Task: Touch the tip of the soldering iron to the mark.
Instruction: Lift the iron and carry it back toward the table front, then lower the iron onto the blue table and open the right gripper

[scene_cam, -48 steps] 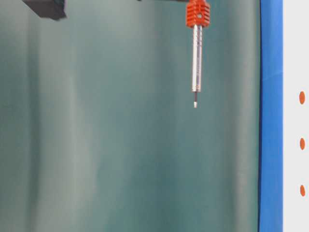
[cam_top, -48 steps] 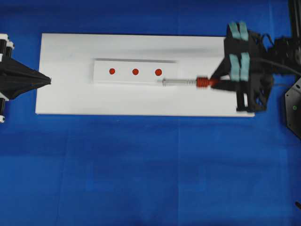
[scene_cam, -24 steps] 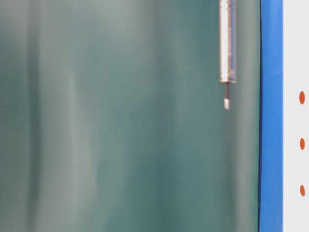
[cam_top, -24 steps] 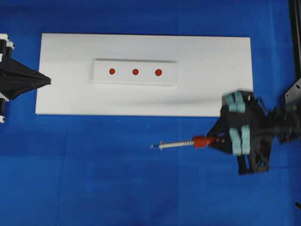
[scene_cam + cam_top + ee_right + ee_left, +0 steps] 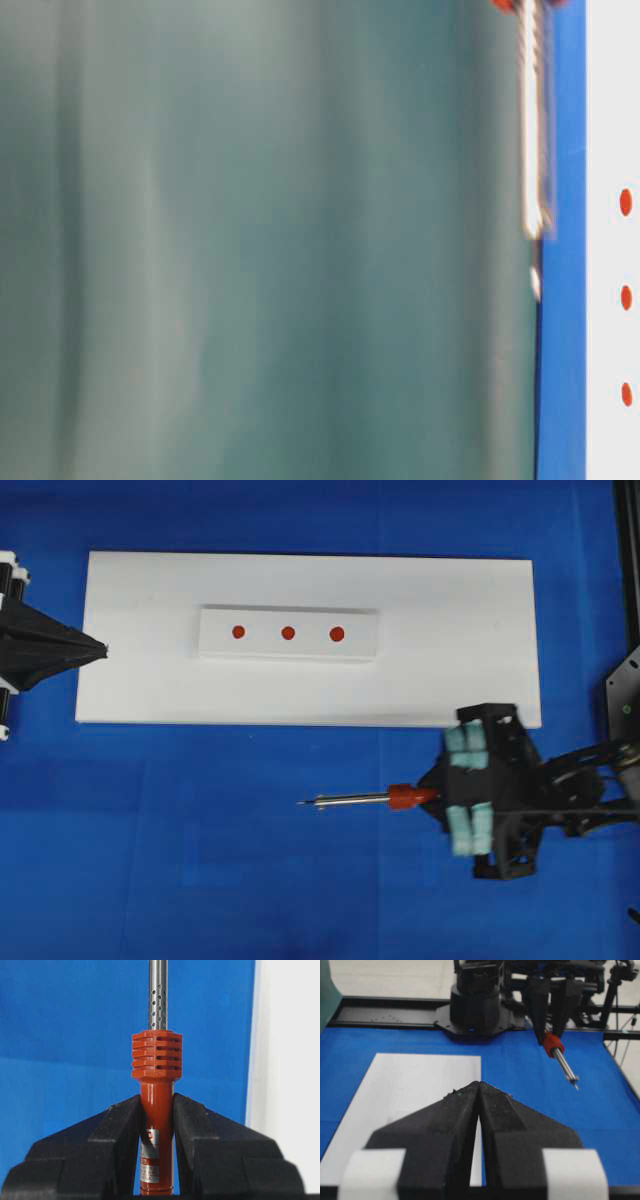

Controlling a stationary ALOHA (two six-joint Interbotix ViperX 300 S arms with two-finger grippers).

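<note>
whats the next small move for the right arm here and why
Probably swing the right claw further left, in front of the white board. It is shut on the soldering iron, whose tip hangs over bare blue cloth, off the board and well short of the three red marks. Which mark is meant, I cannot tell.

The right pincer [image 5: 432,798] points left with fingers clamped tight; the left pincer [image 5: 100,650] points right, fingers pressed together.
</note>
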